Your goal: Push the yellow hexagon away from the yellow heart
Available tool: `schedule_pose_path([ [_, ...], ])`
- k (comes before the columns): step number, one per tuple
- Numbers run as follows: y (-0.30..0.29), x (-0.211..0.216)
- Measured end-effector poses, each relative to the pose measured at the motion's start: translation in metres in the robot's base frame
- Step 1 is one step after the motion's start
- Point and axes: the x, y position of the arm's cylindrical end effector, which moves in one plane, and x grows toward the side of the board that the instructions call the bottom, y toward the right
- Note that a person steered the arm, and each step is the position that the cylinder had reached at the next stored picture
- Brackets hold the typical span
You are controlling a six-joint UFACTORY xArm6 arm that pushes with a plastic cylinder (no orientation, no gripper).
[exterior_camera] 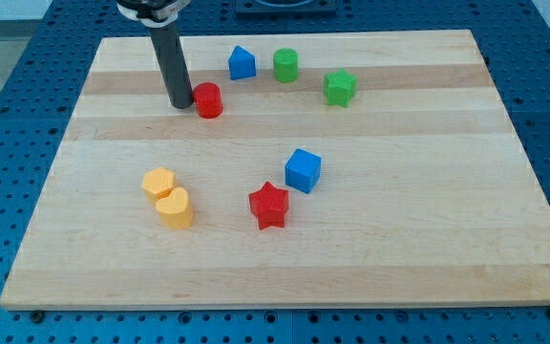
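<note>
The yellow hexagon (158, 182) lies at the board's lower left, touching the yellow heart (175, 207), which sits just below and to its right. My tip (181, 103) is at the board's upper left, far above both yellow blocks. It stands right beside the left side of a red cylinder (208, 99).
A blue house-shaped block (243, 63), a green cylinder (285, 65) and a green star (340, 88) sit along the view's top. A blue cube (303, 170) and a red star (269, 204) lie right of the yellow blocks. The wooden board (428, 239) rests on a blue perforated table.
</note>
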Motion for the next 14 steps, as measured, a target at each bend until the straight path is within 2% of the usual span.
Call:
schedule_pose_path([
  [1, -0.01, 0.001],
  [3, -0.038, 0.034],
  [5, -0.038, 0.099],
  [8, -0.074, 0.19],
  [10, -0.058, 0.237],
  [14, -0.049, 0.21],
])
